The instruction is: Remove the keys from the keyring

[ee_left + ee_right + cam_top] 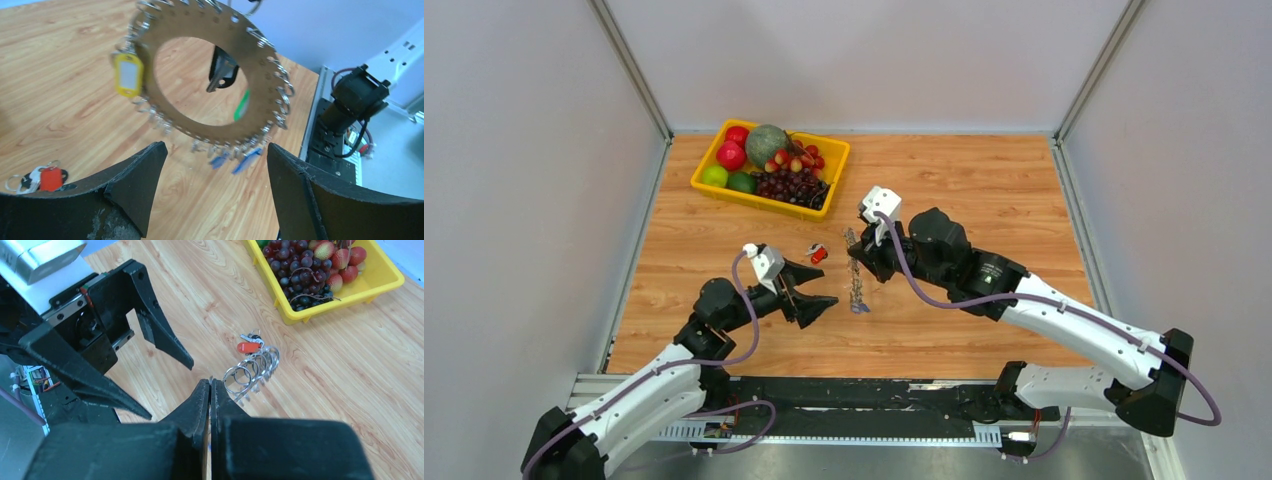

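Observation:
The keyring (pixel 260 100) is a flat brown ring plate rimmed with several small metal split rings, hanging upright above the table. On it hang a yellow tag (pixel 128 75), a black key (pixel 222 70), a green key (pixel 242 105) and blue keys (pixel 245 161). My right gripper (pixel 861 258) is shut on its top edge; in the right wrist view (pixel 210 382) the split rings (pixel 250 370) stick out past the fingertips. My left gripper (pixel 822 288) is open and empty, just left of the keyring, jaws facing it (pixel 216 150). A red-headed key (pixel 818 254) lies loose on the table.
A yellow fruit tray (pixel 764 205) holding grapes, apples and a melon stands at the back left; it also shows in the right wrist view (pixel 340 300). The red key lies on the table (pixel 248 346) between the tray and the grippers. Grey walls enclose the wooden tabletop.

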`<state>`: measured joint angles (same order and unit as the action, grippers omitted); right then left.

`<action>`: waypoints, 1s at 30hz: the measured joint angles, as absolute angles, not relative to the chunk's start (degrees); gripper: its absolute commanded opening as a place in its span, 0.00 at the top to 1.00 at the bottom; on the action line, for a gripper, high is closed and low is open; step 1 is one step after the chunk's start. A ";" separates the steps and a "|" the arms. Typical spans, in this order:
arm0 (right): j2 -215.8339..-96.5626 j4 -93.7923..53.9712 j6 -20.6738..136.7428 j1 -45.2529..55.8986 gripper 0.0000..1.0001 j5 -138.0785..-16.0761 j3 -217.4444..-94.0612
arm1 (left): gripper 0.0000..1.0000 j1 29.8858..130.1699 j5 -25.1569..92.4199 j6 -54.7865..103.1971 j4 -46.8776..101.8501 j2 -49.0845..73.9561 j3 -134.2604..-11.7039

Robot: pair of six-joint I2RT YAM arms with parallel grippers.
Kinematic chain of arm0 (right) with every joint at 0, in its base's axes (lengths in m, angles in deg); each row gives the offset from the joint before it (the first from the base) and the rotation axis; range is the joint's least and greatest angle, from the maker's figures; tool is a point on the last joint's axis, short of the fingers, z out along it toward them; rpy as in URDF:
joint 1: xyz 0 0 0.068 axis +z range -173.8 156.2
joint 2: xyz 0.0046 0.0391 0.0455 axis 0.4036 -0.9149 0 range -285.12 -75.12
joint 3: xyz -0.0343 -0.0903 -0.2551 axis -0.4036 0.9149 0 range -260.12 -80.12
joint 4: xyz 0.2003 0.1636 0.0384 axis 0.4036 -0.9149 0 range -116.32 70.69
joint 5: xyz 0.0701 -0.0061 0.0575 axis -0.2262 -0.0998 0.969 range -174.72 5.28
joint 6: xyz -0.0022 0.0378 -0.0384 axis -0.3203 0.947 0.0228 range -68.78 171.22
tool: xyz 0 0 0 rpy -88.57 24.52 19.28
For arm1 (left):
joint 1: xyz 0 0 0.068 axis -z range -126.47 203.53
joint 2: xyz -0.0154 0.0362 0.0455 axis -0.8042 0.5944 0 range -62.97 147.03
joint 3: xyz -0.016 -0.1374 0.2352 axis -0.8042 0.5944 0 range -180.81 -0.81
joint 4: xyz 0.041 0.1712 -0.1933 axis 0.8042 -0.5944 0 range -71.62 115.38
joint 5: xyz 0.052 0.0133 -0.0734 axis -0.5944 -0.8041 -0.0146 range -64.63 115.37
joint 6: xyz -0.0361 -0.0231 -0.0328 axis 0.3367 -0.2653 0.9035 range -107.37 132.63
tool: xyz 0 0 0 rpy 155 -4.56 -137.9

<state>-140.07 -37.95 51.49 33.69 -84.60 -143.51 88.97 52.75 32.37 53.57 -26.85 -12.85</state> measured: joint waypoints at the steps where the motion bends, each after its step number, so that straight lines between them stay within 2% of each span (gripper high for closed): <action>1: -140.20 -37.97 51.60 33.69 1.00 -84.60 -143.60 | 0.16 89.49 53.03 32.07 53.59 -26.59 -12.85; 14: -142.47 -38.34 52.41 33.65 1.00 -84.58 -148.50 | 0.18 96.20 47.35 27.61 53.98 -27.66 -11.91; 22: -142.64 -38.36 52.39 33.65 1.00 -84.16 -151.51 | 0.17 96.34 41.80 27.46 53.28 -32.03 -6.70; 30: -143.23 -38.34 52.15 33.65 1.00 -84.07 -154.88 | 0.16 96.38 40.20 25.93 53.74 -31.33 -5.04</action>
